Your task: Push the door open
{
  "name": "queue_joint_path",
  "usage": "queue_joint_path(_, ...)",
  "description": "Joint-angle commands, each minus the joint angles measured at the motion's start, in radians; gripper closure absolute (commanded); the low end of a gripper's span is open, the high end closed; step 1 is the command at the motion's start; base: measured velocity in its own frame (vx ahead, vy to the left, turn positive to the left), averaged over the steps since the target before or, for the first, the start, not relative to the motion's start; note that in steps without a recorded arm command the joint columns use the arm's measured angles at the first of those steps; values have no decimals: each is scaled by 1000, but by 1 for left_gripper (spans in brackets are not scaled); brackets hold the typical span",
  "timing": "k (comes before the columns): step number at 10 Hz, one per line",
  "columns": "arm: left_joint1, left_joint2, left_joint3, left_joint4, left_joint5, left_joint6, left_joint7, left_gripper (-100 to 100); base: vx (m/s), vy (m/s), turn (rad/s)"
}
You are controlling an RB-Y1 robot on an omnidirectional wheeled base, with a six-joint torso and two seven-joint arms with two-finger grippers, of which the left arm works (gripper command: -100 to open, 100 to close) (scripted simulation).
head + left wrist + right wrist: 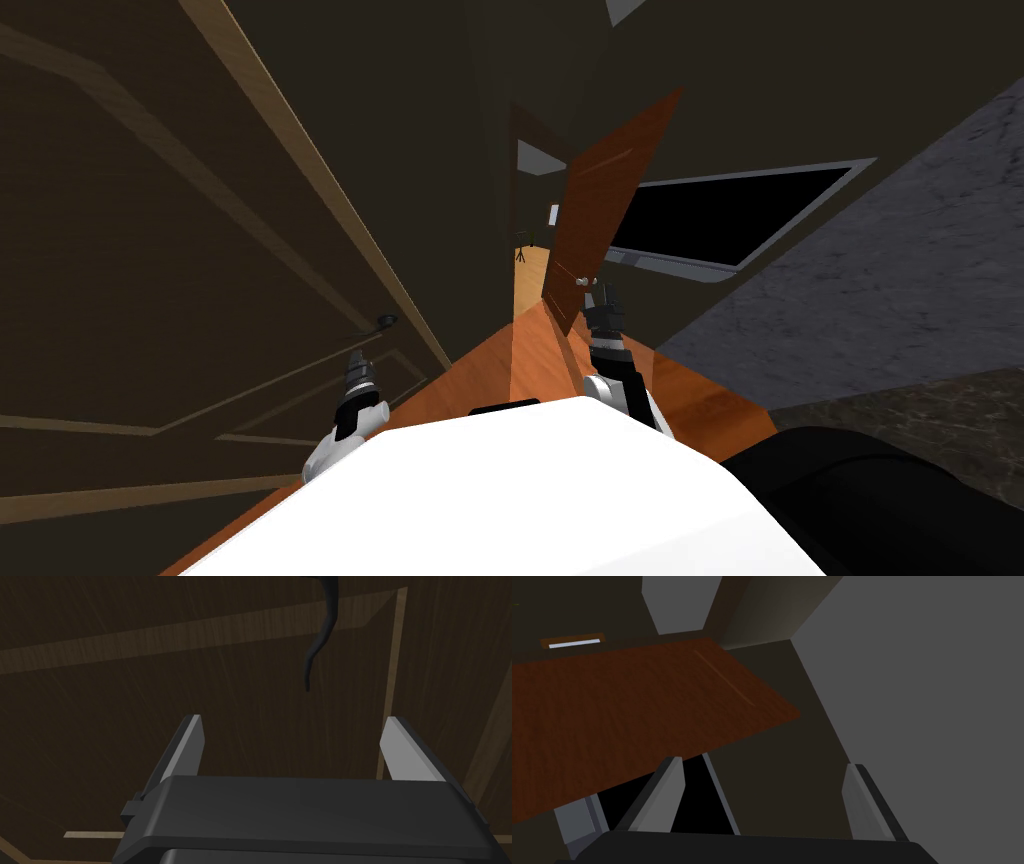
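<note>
While right hand hangs spread, empty beside it, reddish-brown door: rigid, likely free-swinging; press near free edge.

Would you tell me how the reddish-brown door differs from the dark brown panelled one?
The reddish-brown wooden door is plain and stands ajar; the dark brown panelled door carries lighter trim strips and looks shut. The reddish one has a pale knob, the dark one a black curved lever. Both show wood grain.

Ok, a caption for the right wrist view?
Right gripper, open, close beside the edge of the reddish-brown door.
</note>
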Motion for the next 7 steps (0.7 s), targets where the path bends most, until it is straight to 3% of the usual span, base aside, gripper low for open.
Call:
queue_joint_path(1,-19,6,18,47,-1,-5,3,-100,51,53,-119)
queue_joint_path(2,-19,6,18,47,-1,-5,3,-100,34,27,-51)
queue_joint_path(7,-56,21,57,137,-4,-14,13,-100,33,31,-95)
